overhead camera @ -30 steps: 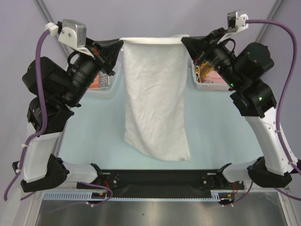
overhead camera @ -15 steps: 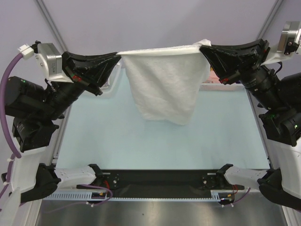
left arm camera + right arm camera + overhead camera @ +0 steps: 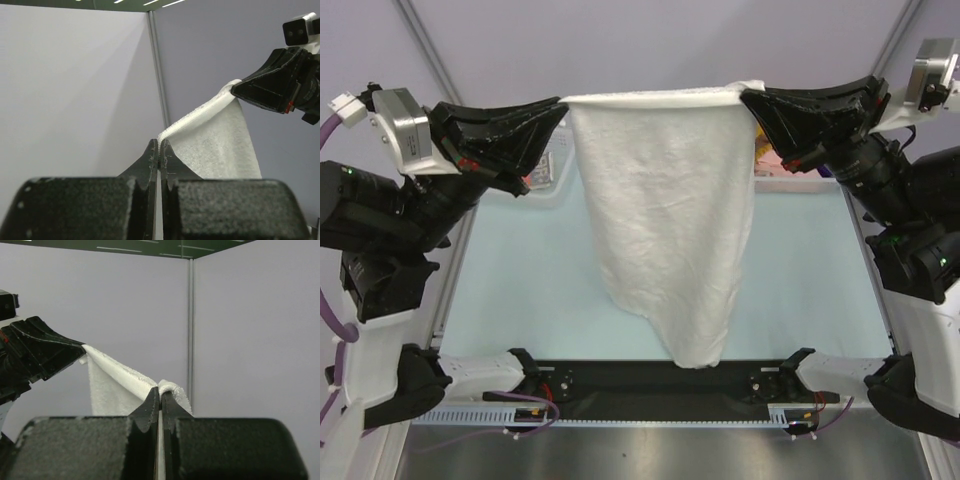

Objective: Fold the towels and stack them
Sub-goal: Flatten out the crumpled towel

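A plain white towel [image 3: 665,220] hangs in the air, stretched taut along its top edge between my two grippers. My left gripper [image 3: 562,106] is shut on the towel's top left corner [image 3: 167,134]. The right gripper [image 3: 746,98] is shut on its top right corner [image 3: 170,388]. The cloth falls in a long sheet, and its lower end [image 3: 695,350] reaches down near the table's front edge. From the left wrist view the right gripper [image 3: 240,89] shows at the far end of the stretched edge. No other towels show.
The pale blue table mat [image 3: 520,290] lies under the hanging cloth. Behind the arms stand two white baskets, one at the back left [image 3: 542,175] and one at the back right [image 3: 790,172], mostly hidden. A black bar [image 3: 660,378] runs along the near edge.
Both arms lifted and spread outwards, stretching the towel's top edge. Half a second ago the sheet hung short; now it hangs long, reaching down to the near edge.
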`<action>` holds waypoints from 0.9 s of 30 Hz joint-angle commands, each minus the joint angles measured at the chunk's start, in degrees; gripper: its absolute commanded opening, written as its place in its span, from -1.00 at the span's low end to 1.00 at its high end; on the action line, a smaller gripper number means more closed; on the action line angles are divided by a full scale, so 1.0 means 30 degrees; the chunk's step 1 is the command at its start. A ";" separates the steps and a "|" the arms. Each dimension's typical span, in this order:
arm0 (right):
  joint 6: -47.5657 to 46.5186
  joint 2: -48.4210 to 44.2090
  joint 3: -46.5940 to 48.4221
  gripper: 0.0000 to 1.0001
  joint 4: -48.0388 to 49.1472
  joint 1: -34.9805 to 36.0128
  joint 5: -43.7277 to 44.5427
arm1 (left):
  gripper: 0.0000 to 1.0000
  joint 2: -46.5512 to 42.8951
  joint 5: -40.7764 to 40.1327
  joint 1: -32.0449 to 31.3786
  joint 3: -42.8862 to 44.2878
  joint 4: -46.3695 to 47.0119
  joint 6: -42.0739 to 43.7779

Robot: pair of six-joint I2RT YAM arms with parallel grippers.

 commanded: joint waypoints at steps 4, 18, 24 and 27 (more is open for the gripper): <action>-0.1760 0.2150 0.0043 -1.00 0.1369 -0.0976 0.4373 | -0.99 0.0816 -0.5242 0.0590 0.1131 0.3097 0.2094; 0.1961 1.3448 -0.3659 -1.00 0.5413 -0.4992 0.1563 | -0.99 0.8480 -0.1904 0.9612 -1.0825 1.0830 -0.5696; 0.2108 1.9518 0.1291 -1.00 0.4769 -0.5110 0.1796 | -0.99 1.3964 -0.1759 1.0843 -0.8573 1.2181 -0.5873; 0.2312 2.1571 0.3109 -1.00 0.3950 -0.5139 0.2118 | -0.99 1.6191 -0.1816 1.1342 -0.6963 1.1860 -0.5992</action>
